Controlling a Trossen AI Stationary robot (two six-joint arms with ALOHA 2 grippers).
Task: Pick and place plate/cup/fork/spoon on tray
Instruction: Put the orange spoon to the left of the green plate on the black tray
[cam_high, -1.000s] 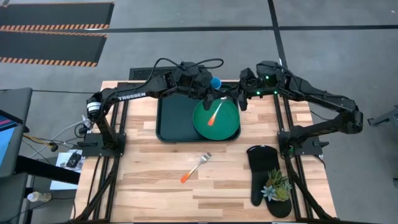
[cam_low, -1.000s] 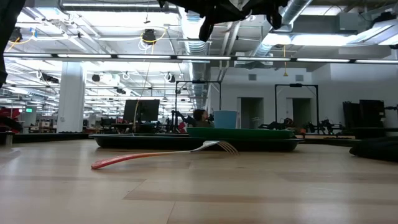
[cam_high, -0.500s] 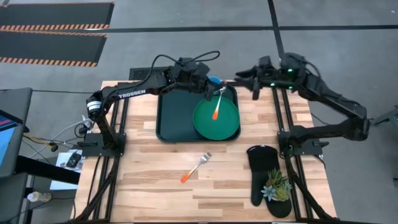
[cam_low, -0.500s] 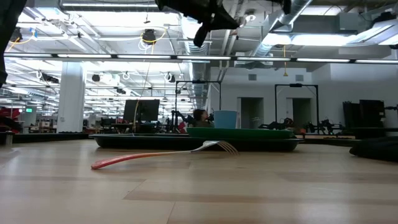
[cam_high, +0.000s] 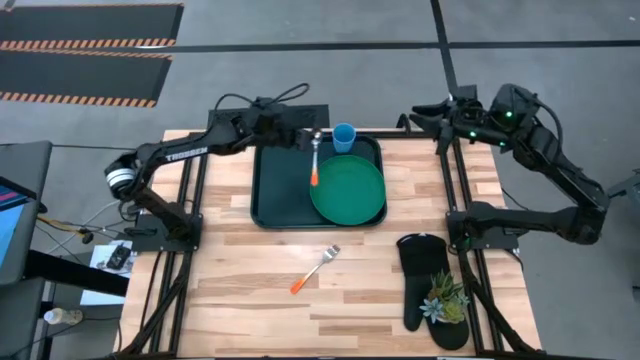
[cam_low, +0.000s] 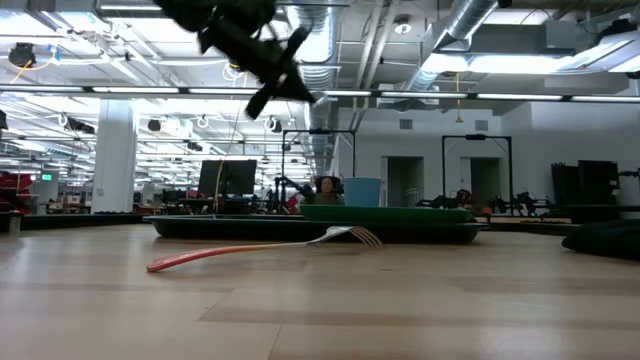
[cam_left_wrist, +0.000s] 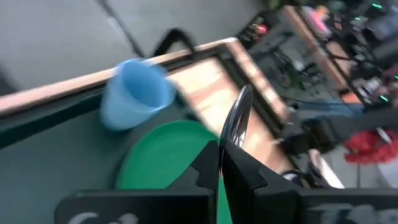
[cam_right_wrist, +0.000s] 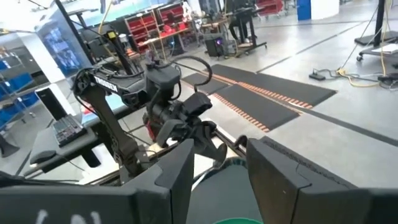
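The dark green tray (cam_high: 268, 195) lies at the table's far middle. The green plate (cam_high: 350, 192) lies flat in the tray's right part. The blue cup (cam_high: 343, 136) stands in the tray's far right corner and also shows in the left wrist view (cam_left_wrist: 134, 93). The fork (cam_high: 315, 268) lies flat on the table, nearer than the tray. My left gripper (cam_high: 309, 140) is shut on the spoon (cam_high: 314, 172) above the tray's far edge, left of the cup. My right gripper (cam_high: 420, 120) is open and empty, beyond the table's far right. My left gripper pinches the spoon's metal neck (cam_left_wrist: 227, 140), just below the bowl, between its two fingers. The silver bowl (cam_left_wrist: 240, 109) sticks out past the fingertips. The fingers come from the table's left. The orange handle (cam_high: 313, 181) hangs over the tray, and the spoon is lifted clear.
A black oven mitt (cam_high: 424, 275) and a small potted plant (cam_high: 444, 298) lie at the table's near right. Bare wood lies around the fork. In the low view a person (cam_low: 323, 187) shows far off in the room behind the tray.
My left gripper has carried the spoon from over the plate toward the table's left and far edge, so it now hangs over the tray beside the cup. My right gripper has drawn back from the plate toward the table's far right.
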